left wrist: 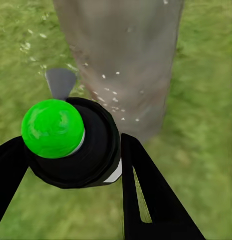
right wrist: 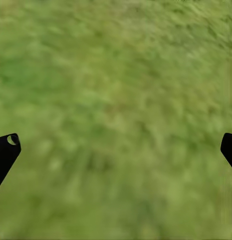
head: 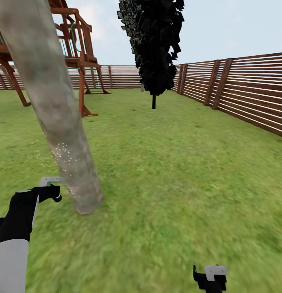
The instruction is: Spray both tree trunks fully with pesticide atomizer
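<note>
Pale grey-brown and mottled, one thick tree trunk (head: 55,110) leans across the left of the head view, a smooth round column rising out of shaggy green grass (head: 177,171). White flecks (head: 64,156) are scattered over its lower bark, and the left wrist view shows the same specks (left wrist: 111,95) on the trunk (left wrist: 126,55) face.

Just beside the trunk's base sits the left gripper (head: 51,191), black and glossy, clamped around the pesticide atomizer (left wrist: 75,142). From the left wrist view that bottle shows a round black top capped with a shiny bright green ball (left wrist: 52,128), a sliver of whitish body at its edge, and a small grey funnel-shaped nozzle (left wrist: 60,82) aimed at the trunk. Two black fingers (left wrist: 151,200) flank the bottle, one either side.

Down at the lower edge of the head view, the right gripper (head: 211,277) hangs over bare lawn, its two black fingertips (right wrist: 5,152) spread wide apart with nothing between them.

Further back: one thin-stemmed tree with blocky black foliage (head: 155,44), one reddish wooden play tower (head: 74,53), and a brown horizontal-slat fence (head: 246,91) running round the lawn.
</note>
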{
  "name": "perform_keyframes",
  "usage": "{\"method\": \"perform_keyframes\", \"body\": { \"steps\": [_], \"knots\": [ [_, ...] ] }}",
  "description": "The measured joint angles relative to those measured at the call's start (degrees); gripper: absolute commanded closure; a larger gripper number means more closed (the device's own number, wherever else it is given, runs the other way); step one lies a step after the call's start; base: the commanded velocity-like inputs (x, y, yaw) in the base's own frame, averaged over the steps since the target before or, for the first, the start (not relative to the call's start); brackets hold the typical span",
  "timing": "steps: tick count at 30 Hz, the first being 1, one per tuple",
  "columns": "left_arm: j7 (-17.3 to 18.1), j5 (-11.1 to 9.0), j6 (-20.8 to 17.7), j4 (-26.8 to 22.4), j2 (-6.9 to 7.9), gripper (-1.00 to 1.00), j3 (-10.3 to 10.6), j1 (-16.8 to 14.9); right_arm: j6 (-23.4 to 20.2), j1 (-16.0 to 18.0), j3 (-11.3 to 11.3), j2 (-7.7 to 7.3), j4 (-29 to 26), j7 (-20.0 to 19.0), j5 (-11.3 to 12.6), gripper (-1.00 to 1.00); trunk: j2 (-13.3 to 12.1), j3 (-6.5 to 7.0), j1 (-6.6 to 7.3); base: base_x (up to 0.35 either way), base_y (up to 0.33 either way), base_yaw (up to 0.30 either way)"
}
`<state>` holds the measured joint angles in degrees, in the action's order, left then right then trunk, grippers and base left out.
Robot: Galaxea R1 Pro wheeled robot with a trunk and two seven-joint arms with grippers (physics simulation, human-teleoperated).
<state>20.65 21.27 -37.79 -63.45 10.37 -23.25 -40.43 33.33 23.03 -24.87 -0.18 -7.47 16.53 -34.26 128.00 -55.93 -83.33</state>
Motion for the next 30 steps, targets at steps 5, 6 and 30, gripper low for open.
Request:
{"method": "perform_keyframes", "body": {
  "steps": [5,6,30],
  "knots": [
    [0.0,0.0,0.0,0.0,0.0,1.0,0.0,0.0,0.1,0.0,0.0,0.0,0.0,0.1,0.0,-1.0,0.0,0.0,0.0,0.004,-0.267,0.194],
    [0.0,0.1,0.0,0.0,0.05,1.0,0.0,0.0,0.1,0.0,0.0,0.0,0.0,0.1,0.0,-1.0,0.0,0.0,0.0,0.0,-0.271,0.271],
    [-3.7,0.0,4.0,2.6,-0.39,1.0,1.4,2.0,0.0,0.0,0.0,0.0,0.0,0.1,0.1,-1.0,0.0,0.0,0.0,0.021,-0.267,0.098]
  ]
}}
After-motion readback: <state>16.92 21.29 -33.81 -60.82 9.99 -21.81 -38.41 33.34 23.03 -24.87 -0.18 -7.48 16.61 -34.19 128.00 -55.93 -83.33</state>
